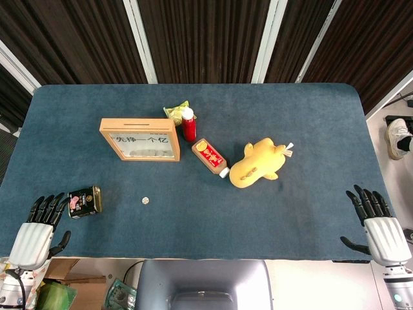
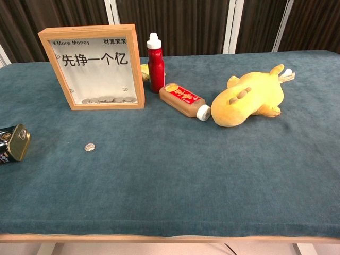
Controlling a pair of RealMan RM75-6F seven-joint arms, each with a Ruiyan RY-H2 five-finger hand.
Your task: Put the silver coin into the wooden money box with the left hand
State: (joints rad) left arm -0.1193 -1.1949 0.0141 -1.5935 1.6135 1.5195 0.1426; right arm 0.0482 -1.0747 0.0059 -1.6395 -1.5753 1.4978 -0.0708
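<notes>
A small silver coin (image 1: 146, 200) (image 2: 90, 147) lies flat on the blue cloth, left of centre. Behind it stands the wooden money box (image 1: 140, 139) (image 2: 94, 66), a framed box with a clear front, Chinese lettering and several coins at the bottom; a slot shows on its top edge. My left hand (image 1: 39, 230) is raised above the table's near left edge, fingers apart, holding nothing, well to the left of the coin. My right hand (image 1: 377, 225) is raised above the near right edge, fingers spread and empty. Neither hand shows in the chest view.
A dark tin can (image 1: 84, 201) (image 2: 13, 142) lies between my left hand and the coin. A red bottle (image 1: 188, 124) (image 2: 155, 62) stands right of the box, with a green-yellow packet (image 1: 175, 112) behind it, a brown bottle (image 1: 210, 157) (image 2: 185, 100) lying down, and a yellow plush toy (image 1: 258, 163) (image 2: 249, 98).
</notes>
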